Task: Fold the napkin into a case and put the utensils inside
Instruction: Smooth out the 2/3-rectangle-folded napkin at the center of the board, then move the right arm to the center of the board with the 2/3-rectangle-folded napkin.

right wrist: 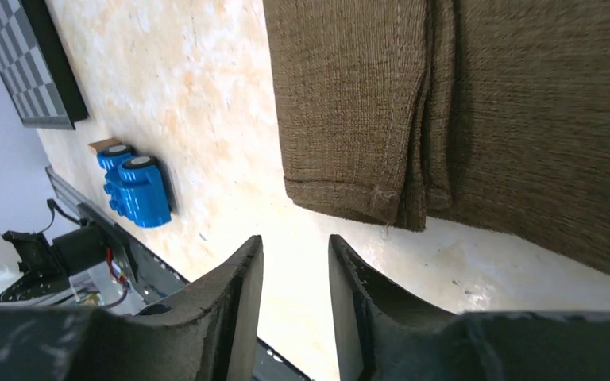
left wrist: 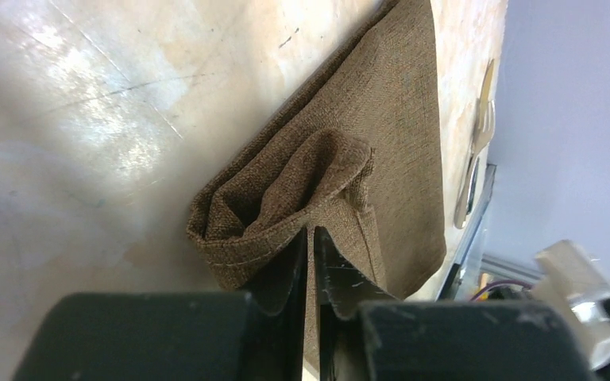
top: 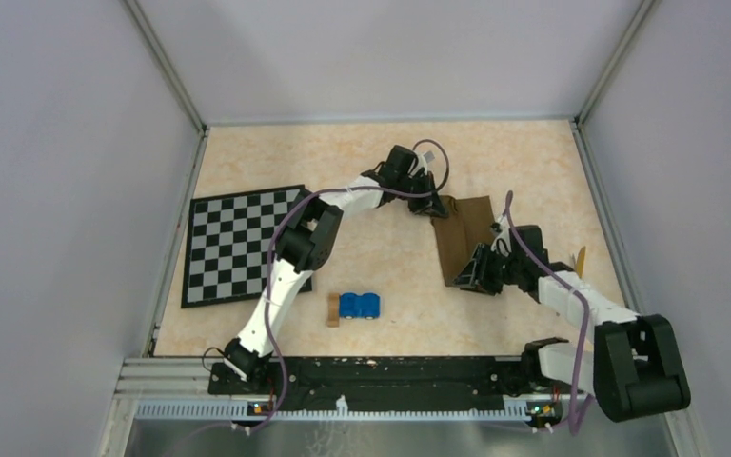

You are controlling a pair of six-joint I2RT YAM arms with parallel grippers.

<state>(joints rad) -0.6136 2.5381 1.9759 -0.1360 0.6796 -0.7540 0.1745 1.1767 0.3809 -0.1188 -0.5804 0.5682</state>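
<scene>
The dark brown napkin [top: 466, 238] lies only partly folded, its left side turned over and the rest still flat, right of the table's middle. My left gripper [top: 433, 205] is at its far end, shut on a raised fold of cloth [left wrist: 326, 171] that bunches up between the fingers [left wrist: 311, 230]. My right gripper [top: 481, 271] hovers at the napkin's near end, open with only bare table between its fingers [right wrist: 295, 242]. The layered hem of the napkin [right wrist: 365, 190] is just beyond them. The utensils [left wrist: 476, 151], a fork and a spoon, lie on the table beyond the napkin's right side [top: 581, 259].
A black-and-white checkered mat [top: 238, 243] lies at the left. A blue block [top: 359, 305] with a small tan wooden block [top: 333, 309] beside it sits near the front middle. Grey walls enclose the table on three sides.
</scene>
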